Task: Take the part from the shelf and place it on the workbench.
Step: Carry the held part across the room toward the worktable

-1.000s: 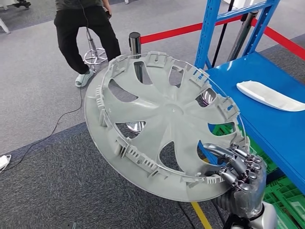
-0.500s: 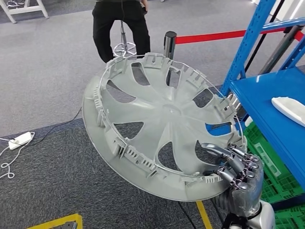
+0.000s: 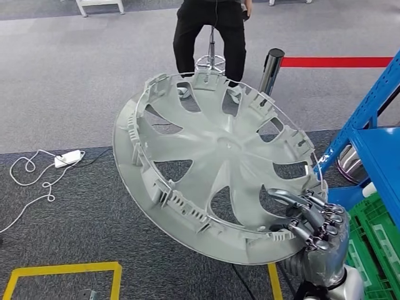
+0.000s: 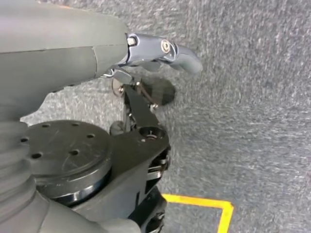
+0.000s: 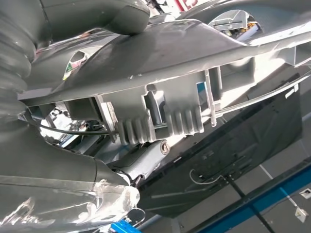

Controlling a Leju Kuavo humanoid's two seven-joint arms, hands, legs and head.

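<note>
With your right hand (image 3: 317,232) clamped on the wheel cover (image 3: 214,164) rim, off the shelf (image 3: 377,134), carry it level to the surface.

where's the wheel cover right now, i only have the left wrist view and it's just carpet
Observer: The head view shows the grey wheel cover carried in the air, tilted, inner ribbed side up, gripped at its near rim by the right robot hand.
Operator: is the left robot hand helping hold it
Observer: No. In your view the left robot hand hangs over the carpet with nothing in it; the right wrist view shows the right one's thumb over the cover's rim.
Operator: anything close by
Observer: The head view shows a blue shelf at the right and a person on a stool beyond the cover.
</note>
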